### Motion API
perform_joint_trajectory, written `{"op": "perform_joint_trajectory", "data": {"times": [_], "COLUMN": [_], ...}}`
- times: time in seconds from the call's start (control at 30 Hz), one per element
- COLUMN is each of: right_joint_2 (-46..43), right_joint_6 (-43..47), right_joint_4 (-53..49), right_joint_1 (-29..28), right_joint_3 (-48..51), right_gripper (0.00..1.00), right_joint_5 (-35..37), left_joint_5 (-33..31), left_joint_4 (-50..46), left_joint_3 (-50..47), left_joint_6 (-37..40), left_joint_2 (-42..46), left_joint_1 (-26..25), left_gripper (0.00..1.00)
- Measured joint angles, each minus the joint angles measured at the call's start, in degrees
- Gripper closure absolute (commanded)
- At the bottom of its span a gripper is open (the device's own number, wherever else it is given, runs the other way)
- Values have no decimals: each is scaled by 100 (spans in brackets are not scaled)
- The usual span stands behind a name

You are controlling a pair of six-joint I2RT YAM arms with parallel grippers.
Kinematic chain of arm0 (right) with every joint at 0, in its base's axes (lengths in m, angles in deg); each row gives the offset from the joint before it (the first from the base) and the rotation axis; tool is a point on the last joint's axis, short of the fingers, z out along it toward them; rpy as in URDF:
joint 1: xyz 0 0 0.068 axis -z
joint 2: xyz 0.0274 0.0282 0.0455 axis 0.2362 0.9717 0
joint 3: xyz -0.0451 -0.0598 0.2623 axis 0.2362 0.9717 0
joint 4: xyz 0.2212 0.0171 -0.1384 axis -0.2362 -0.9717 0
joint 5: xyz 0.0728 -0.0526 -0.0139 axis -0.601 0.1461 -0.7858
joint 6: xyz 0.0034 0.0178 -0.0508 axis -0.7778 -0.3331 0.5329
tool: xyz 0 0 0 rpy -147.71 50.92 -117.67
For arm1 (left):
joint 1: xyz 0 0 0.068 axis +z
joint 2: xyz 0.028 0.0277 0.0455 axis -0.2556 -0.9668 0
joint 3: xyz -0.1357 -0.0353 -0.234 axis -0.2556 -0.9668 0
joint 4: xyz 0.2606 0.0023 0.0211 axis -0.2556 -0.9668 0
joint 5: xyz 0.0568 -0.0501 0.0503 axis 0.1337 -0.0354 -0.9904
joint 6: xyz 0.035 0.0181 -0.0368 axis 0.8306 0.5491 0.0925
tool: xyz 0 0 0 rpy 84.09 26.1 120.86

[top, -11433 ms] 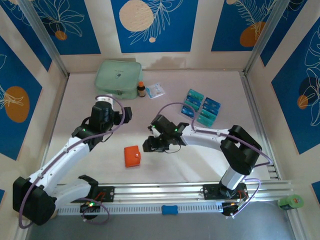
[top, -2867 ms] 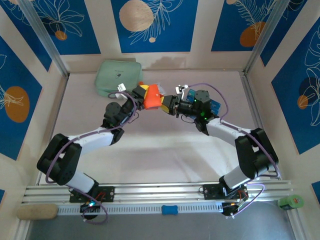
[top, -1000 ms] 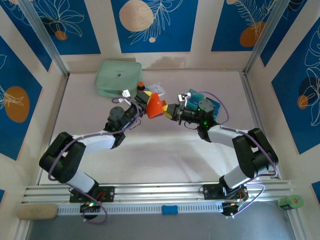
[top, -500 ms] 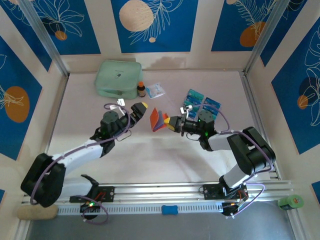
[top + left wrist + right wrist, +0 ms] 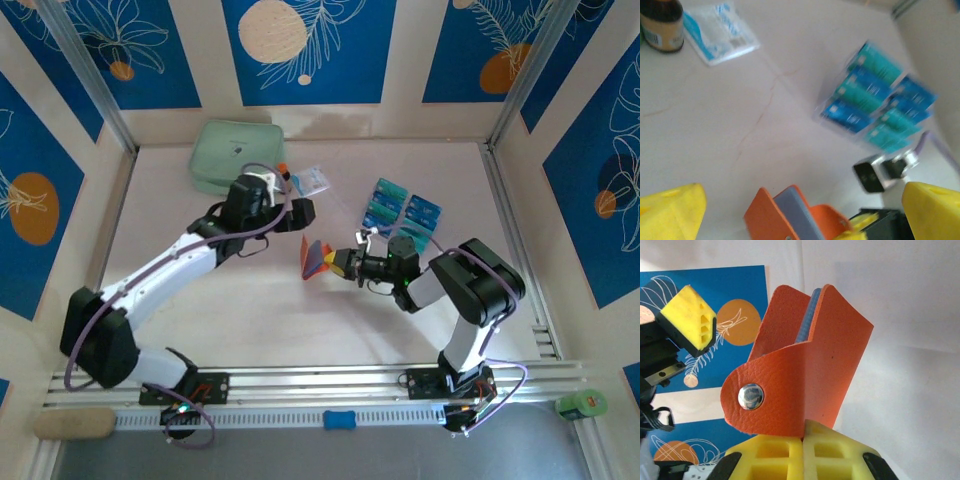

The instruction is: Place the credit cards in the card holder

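The right fingers [image 5: 832, 455] clamp one edge of the small orange snap-button wallet [image 5: 318, 258] near the middle of the pale desk [image 5: 300, 340], its flaps parted — the left fingers [image 5: 935, 212] stand spread wide just beyond it, gripping nothing. Flat teal and blue cards [image 5: 403, 215] lie in rows toward the far right edge, with open desk nearer.

A mint-green zip pouch [image 5: 232, 152] lies at the far left of the pale table [image 5: 300, 330]. Just to its right stands a small brown bottle [image 5: 661, 22], with a white-and-blue paper packet [image 5: 717, 32] lying flat just beside it. Blue wall panels [image 5: 308, 50] with leaf outlines enclose the scene, and a green roll [image 5: 581, 404] sits past the near right corner.
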Motion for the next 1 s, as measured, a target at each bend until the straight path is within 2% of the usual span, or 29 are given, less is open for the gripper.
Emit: {"op": "perform_joint_trajectory", "data": {"times": [0.13,0.33,0.77,0.9,1.0], "right_joint_2": [221,295,560,673,684], "right_joint_6": [-13,-20,94,175,234], "right_joint_4": [236,365,470,448,417], "right_joint_1": [-44,-55,-240,-328,-389], "right_joint_3": [4,4,111,216,297], "right_gripper": [100,100,100,87,70], "right_joint_5": [81,153,450,601,715], "left_joint_5": [-376,-820,-1508,-1670,-1788], "left_joint_4": [-787,-1427,-1495,-1482,-1478], "left_joint_3": [323,337,-345,-509,-590], "left_joint_6": [503,874,949,1049,1075], "left_joint_2": [-492,-785,-793,-796,-796], "left_joint_1": [-297,-424,-459,-503,-509], "left_gripper": [0,0,0,0,0]}}
